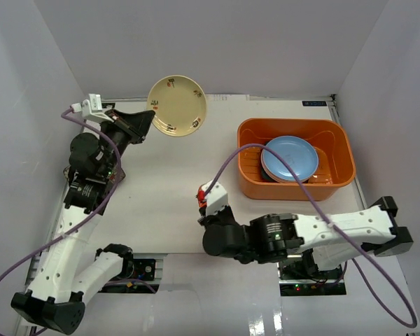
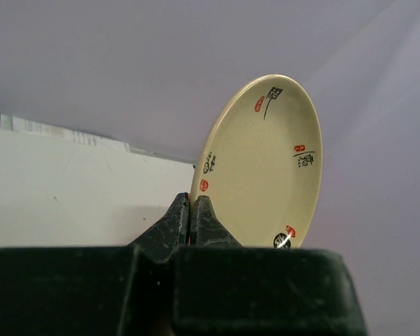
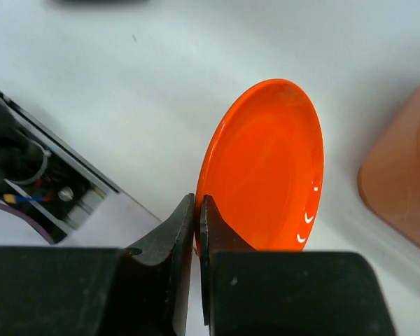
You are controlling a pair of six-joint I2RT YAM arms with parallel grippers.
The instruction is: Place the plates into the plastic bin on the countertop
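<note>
Both arms are loaded right now. The left hand (image 2: 194, 218) is pinched tight on the rim of the cream plate (image 2: 262, 164), holding it up nearly flat above the bench (image 1: 168, 189) by the far edge, left of the middle. The right hand (image 3: 198, 227) is clamped the same way on the red-orange plate (image 3: 266, 168), down by the near edge at about mid-bench. The plastic bin (image 1: 291, 124) sits in the far right corner, with a blue plate (image 1: 290, 157) lying on top of something darker inside. My take: the red-orange one is closer, so I'd take it in first and let the left arm wait so the two don't cross over the bin. A rim pinch is a thin grip, so go slow and clear the bin's wall on the way in. Then tip the plate flatter, low over the blue one, and let go there rather than dropping it from height.
</note>
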